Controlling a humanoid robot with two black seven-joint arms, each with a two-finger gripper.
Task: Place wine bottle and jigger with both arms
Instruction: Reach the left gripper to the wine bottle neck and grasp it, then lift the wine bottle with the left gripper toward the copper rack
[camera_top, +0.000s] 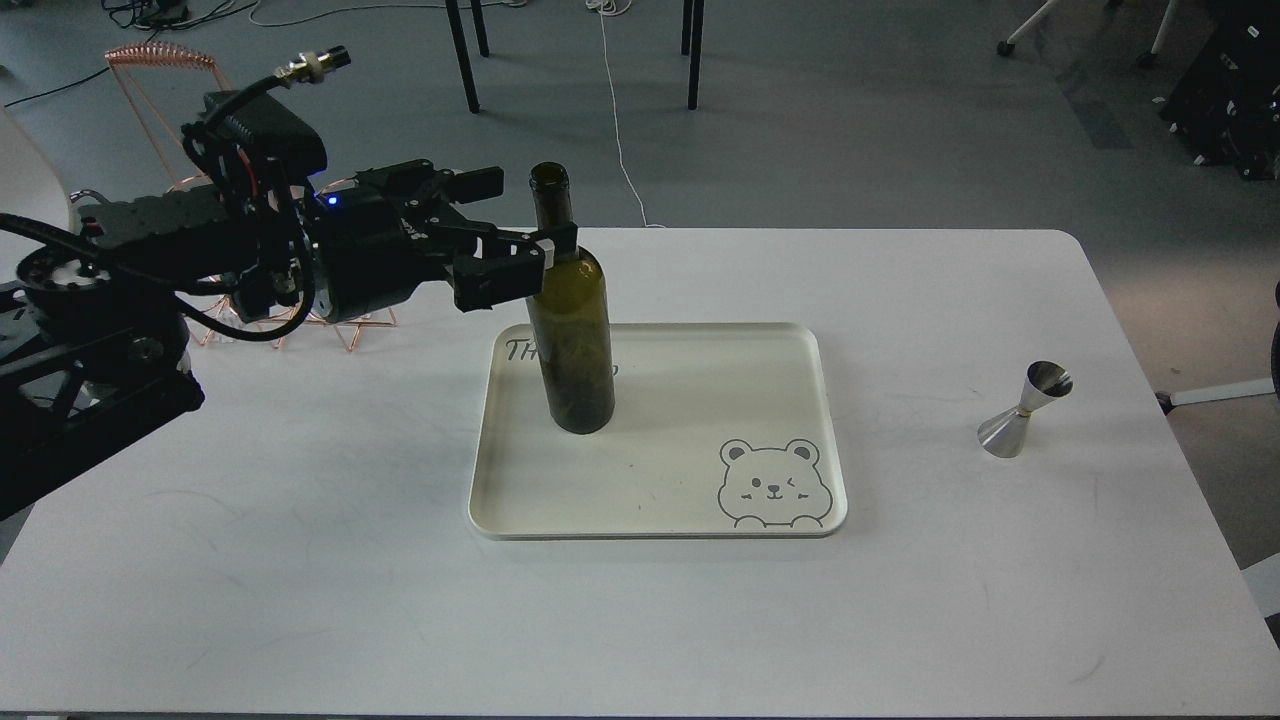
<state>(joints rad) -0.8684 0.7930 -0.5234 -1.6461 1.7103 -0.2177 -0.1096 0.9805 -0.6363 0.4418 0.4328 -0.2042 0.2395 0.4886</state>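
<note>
The wine bottle (571, 330) stands upright on the left part of a cream tray (700, 505). My left gripper (522, 222) has come in from the left at the height of the bottle's neck and shoulder. It is open, its near finger (500, 272) reaching the bottle's shoulder and its far finger (470, 184) ending just left of the neck. It holds nothing. The jigger (1024, 410) stands upright on the table at the right, well apart from the tray. My right gripper is out of view.
A copper wire bottle rack (160, 70) stands at the table's back left, mostly hidden behind my left arm. The tray has a bear drawing (772, 485) at its front right corner. Chair legs and cables are on the floor beyond the white table (300, 560).
</note>
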